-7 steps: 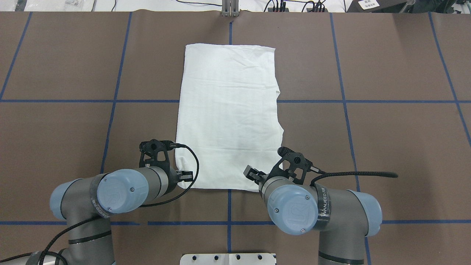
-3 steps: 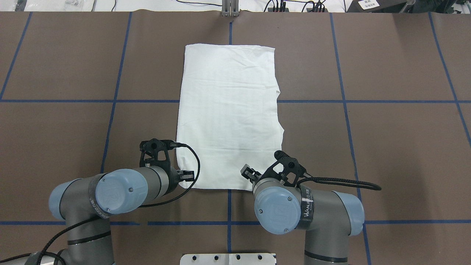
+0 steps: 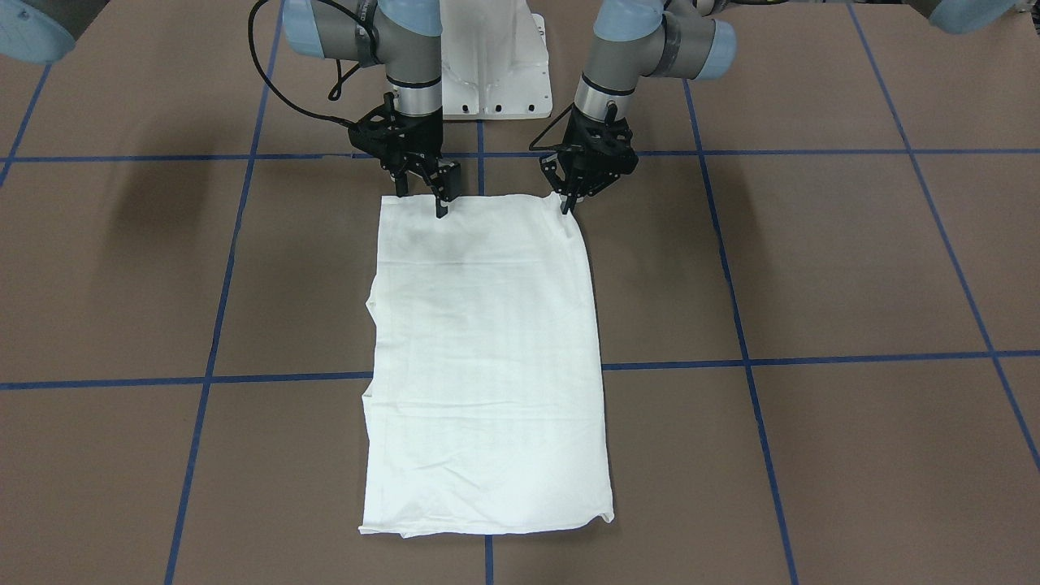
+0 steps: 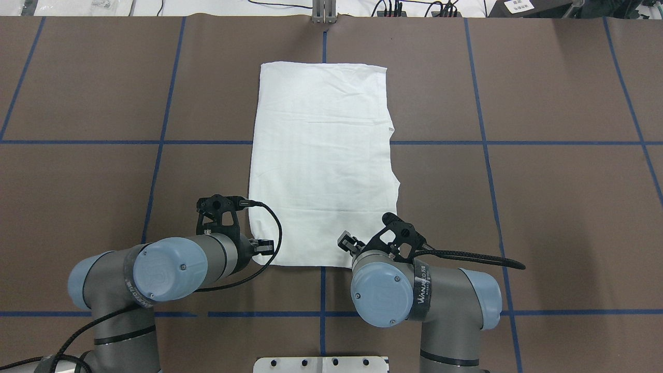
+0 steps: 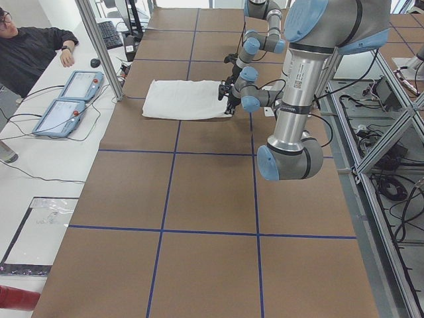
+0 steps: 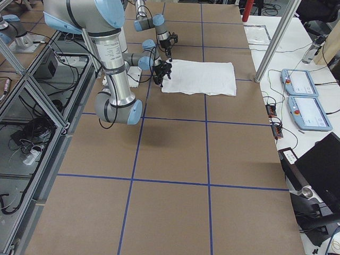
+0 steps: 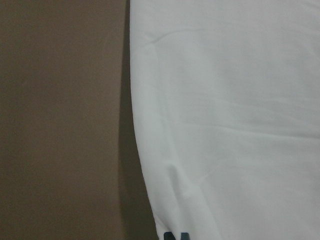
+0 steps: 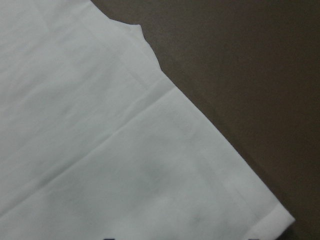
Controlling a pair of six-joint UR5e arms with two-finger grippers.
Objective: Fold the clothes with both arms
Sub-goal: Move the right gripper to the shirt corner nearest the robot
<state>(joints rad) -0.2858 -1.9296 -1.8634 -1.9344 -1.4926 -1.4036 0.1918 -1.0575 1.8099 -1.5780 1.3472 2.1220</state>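
**Right arm shifts toward the centre at the shirt's near edge; left arm stays put**

The white shirt [image 4: 321,166] lies flat in the middle of the tabletop [image 4: 544,207]. It is folded into a long rectangle with one short edge toward the robot, and it has not moved over the last second.

At the near corner on the robot's left, the left gripper [image 3: 565,208] has its fingers drawn close together on the shirt's edge. In the left wrist view the cloth puckers up toward the fingertips [image 7: 175,235]. The left arm [image 4: 166,267] is where it was a second ago.

At the other near corner, the right gripper [image 3: 421,205] has its fingers spread wide, holding nothing. One finger is over the cloth and the other is at the shirt's edge. Whether either touches the fabric cannot be told. The right wrist view shows the stitched hem and that corner lying flat on the brown surface.

The right arm [image 4: 414,295] has moved since the earlier frames. Its wrist has slid toward the table's centre line and its black cable [image 4: 476,255] has trailed after it.

Blue tape lines [image 4: 103,142] divide the tabletop into squares. The white pedestal base [image 3: 496,73] stands behind the grippers, between the arms.
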